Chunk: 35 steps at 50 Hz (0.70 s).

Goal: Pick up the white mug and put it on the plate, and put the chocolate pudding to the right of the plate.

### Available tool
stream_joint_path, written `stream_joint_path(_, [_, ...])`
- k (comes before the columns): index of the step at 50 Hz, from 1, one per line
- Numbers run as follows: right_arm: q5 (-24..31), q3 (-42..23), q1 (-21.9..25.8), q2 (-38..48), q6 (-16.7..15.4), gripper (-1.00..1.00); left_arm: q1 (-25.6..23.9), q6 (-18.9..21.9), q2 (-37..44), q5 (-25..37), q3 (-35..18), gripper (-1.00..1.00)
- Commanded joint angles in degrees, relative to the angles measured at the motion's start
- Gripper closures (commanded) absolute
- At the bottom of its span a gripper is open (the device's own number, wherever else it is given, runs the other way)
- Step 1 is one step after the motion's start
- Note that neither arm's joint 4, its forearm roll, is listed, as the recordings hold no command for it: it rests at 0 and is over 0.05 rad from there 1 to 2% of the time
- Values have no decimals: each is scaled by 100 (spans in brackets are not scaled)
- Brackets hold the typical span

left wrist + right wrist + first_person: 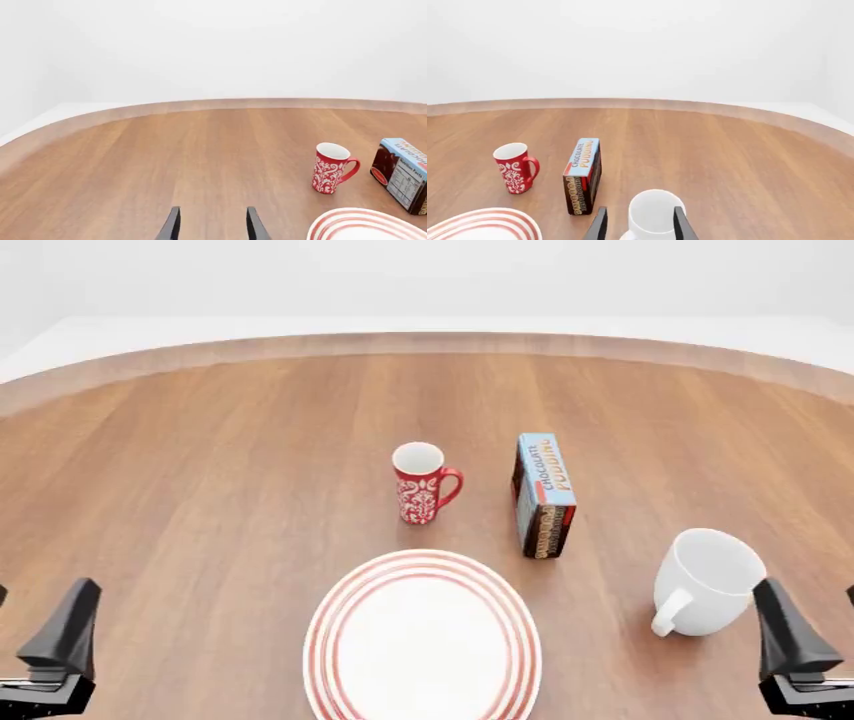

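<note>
The white mug stands upright at the near right of the table, its handle turned toward the near side. In the right wrist view the white mug shows just ahead of my open right gripper, framed by the fingers and not held. My right gripper sits slightly right of and nearer me than the mug. The plate lies near the front centre. Beyond the plate's right side, the chocolate pudding stands on edge. My left gripper is open at the near left, with nothing between its fingers.
A red patterned mug stands upright beyond the plate, left of the carton. The round wooden table's far edge curves across the back. Bare wood stretches left of the plate and right of the carton.
</note>
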Motion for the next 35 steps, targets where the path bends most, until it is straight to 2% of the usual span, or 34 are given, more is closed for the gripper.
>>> stream_joint_path(1, [1, -21, 1, 11, -3, -100, -1, 17, 70, -33, -18, -100])
stream_joint_path(35, [9, -11, 42, -5, 12, -100, -346, 301, 635, -401, -184, -100])
